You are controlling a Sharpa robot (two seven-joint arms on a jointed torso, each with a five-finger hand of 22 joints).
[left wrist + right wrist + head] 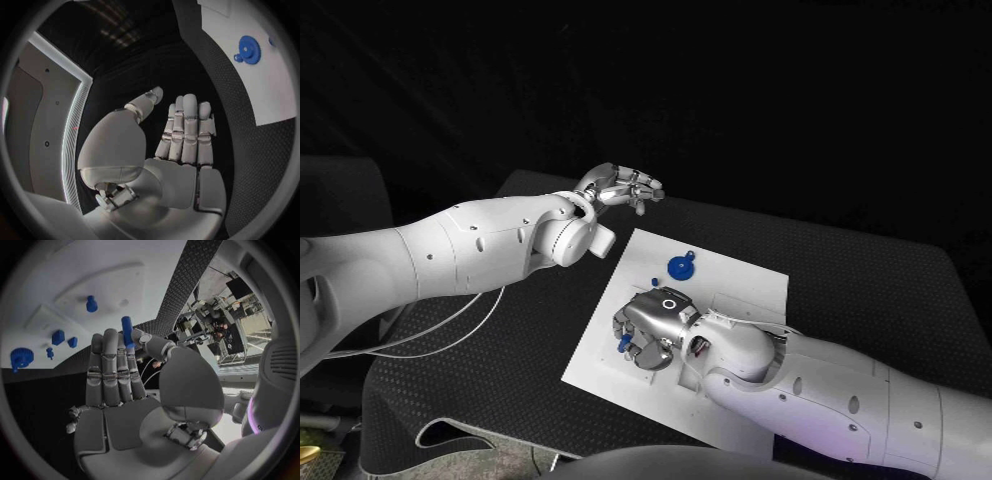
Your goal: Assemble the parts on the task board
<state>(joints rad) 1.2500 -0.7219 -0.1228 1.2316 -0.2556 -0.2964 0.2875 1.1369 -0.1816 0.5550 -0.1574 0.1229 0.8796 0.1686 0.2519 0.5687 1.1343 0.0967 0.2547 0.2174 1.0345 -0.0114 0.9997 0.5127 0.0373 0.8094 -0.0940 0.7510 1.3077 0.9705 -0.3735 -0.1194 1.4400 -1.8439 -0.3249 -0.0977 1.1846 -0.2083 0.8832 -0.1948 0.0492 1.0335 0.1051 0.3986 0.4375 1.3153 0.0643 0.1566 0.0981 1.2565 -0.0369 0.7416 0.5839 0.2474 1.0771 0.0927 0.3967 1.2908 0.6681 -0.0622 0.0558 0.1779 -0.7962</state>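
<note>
Low in the middle of the head view, the right hand (656, 325) hovers over the white task board (740, 275), pinching a slim blue peg (127, 331) between thumb and a finger, so I judge it is carrying the peg to its seat and must next line it up upright. The left hand (622, 187), upper middle, hangs off the board, fingers straight, holding nothing. The blue gear (681, 266) lies near the board's far edge; the peg's target hole is hard to make out.

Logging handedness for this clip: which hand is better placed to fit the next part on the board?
The right hand: it hangs over the white board and already pinches a blue peg. The left hand is open, off the board's far corner.
</note>
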